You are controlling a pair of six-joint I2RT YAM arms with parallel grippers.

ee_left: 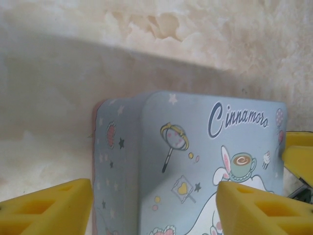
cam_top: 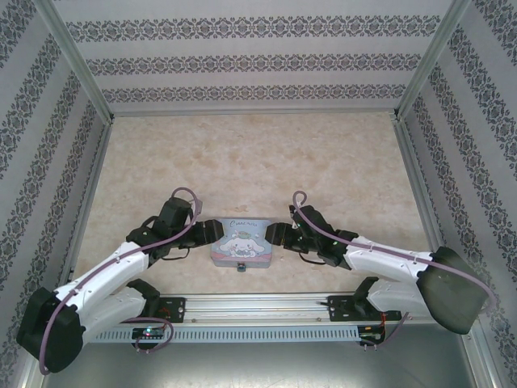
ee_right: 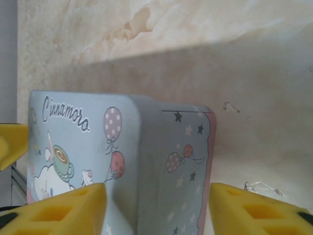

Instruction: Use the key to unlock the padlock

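Left hand [cam_top: 215, 234] sits at the left end of the tin [cam_top: 242, 241], centre of the overhead frame; right hand [cam_top: 275, 235] at the tin's right end, mirrored. Left wrist view: two yellow fingers [ee_left: 51, 208] in the lower corners, set wide apart, the tin's rounded corner between them. One finger lies just beside the end wall, the other overlaps the lid print. Contact not resolvable, so cannot tell whether this hand grips the tin or stands free. Right wrist view: much the same, yellow fingers [ee_right: 61, 213] wide apart in the lower corners, the tin's end wall and lid edge between them; grip or no grip, cannot tell. Tin pale blue, cartoon dog and script lettering on the lid, lying flat on the beige marbled counter [cam_top: 258, 153]. Padlock [cam_top: 241, 267]: tiny blue-teal speck, lower centre of the overhead frame, right against the tin's lower edge, between the two hands; shackle too small to make out. Patterned walls [cam_top: 258, 56] on three sides.
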